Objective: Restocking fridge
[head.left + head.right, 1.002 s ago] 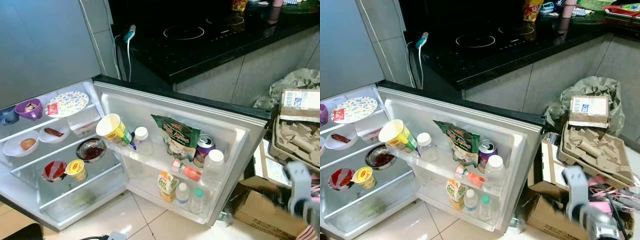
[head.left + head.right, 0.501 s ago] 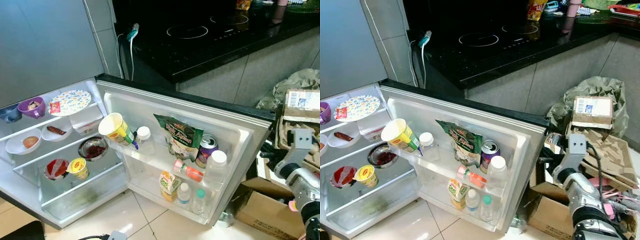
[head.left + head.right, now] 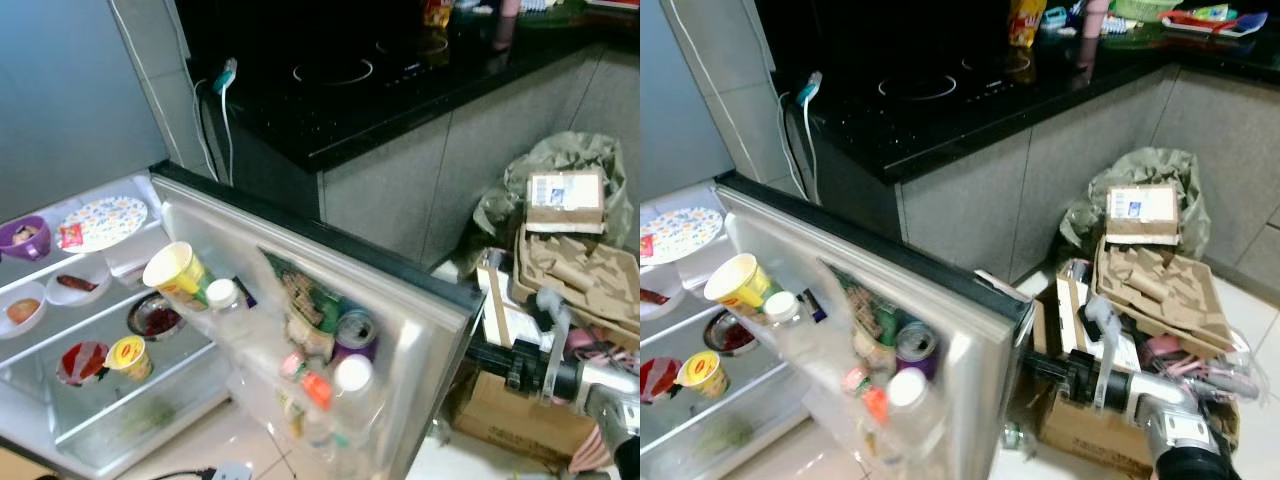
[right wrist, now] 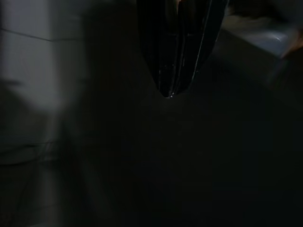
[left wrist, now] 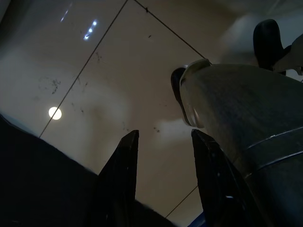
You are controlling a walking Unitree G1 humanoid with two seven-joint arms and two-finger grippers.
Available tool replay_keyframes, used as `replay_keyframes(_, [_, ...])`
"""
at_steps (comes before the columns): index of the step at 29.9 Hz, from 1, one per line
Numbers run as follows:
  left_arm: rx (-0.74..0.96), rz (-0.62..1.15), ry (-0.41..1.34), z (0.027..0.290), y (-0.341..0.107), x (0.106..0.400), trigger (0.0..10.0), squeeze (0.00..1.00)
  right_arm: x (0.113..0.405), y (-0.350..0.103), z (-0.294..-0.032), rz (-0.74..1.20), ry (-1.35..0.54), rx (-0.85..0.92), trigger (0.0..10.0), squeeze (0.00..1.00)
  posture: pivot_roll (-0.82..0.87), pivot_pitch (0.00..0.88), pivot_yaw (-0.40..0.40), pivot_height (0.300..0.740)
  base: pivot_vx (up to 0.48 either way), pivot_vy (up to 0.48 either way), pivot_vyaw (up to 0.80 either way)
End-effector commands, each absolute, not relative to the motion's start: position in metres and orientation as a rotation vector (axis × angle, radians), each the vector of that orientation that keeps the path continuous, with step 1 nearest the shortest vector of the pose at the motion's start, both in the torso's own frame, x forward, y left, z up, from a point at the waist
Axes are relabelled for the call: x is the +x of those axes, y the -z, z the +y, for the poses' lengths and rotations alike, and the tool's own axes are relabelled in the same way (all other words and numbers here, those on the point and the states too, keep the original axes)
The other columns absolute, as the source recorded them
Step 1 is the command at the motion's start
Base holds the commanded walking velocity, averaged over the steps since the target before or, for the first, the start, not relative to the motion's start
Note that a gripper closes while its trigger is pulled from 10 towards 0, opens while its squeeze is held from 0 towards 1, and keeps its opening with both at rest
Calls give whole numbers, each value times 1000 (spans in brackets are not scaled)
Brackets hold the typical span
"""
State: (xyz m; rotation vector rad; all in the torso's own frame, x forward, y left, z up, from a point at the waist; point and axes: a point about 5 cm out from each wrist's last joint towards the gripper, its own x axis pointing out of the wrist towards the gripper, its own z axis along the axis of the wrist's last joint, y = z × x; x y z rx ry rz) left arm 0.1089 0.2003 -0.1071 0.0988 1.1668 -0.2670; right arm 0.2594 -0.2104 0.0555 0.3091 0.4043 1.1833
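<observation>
The fridge door [image 3: 420, 310] stands partly swung in, its racks holding a yellow cup [image 3: 172, 272], a green snack bag [image 3: 305, 310], a purple can [image 3: 352, 330] and white-capped bottles [image 3: 350, 378]. My right gripper [image 3: 1030, 362] reaches low against the door's outer face, near its edge, with fingers [image 4: 169, 71] pressed together. Inside the fridge sit a patterned plate [image 3: 102, 216], a purple cup [image 3: 22, 236], small bowls [image 3: 70, 285] and a yellow tub [image 3: 128, 355]. My left gripper [image 5: 164, 135] hangs open over the floor tiles, holding nothing.
Cardboard boxes [image 3: 520, 420], a paper pulp tray [image 3: 580, 275] and a stuffed rubbish bag [image 3: 560, 165] crowd the floor at the right. A black hob counter [image 3: 380, 90] runs behind, with a cable [image 3: 222, 100] hanging at its left. My own leg [image 5: 246, 123] is beside the left gripper.
The fridge door has swung part of the way toward shut. My right arm came up from the lower right and reached across to the door's outer face. The camera has shifted too.
</observation>
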Motion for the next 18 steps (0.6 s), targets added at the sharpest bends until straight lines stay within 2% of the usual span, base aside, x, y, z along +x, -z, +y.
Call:
replay_keyframes(1, [80, 1202, 286, 195, 111, 98, 10000, 0, 266, -54, -213, 400, -1127, 259, 10000, 0, -33, 0, 0, 740, 0, 0, 0])
replay_keyframes(4, [81, 1202, 288, 195, 111, 98, 10000, 0, 270, -48, -217, 396, -1039, 210, 10000, 0, -30, 0, -1, 740, 0, 0, 0])
replay_keyframes(5, [83, 1203, 292, 194, 111, 98, 10000, 0, 276, -33, -226, 459, -810, 157, 10000, 0, -31, 0, 0, 740, 0, 0, 0])
replay_keyframes(7, [84, 1203, 294, 194, 111, 98, 10000, 0, 275, -26, -231, 493, -717, 125, 10000, 0, -30, 0, -1, 740, 0, 0, 0])
replay_keyframes(18, [89, 1208, 288, 195, 111, 98, 10000, 0, 239, 9, -225, 643, -690, 189, 10000, 0, -33, 0, 3, 740, 0, 0, 0])
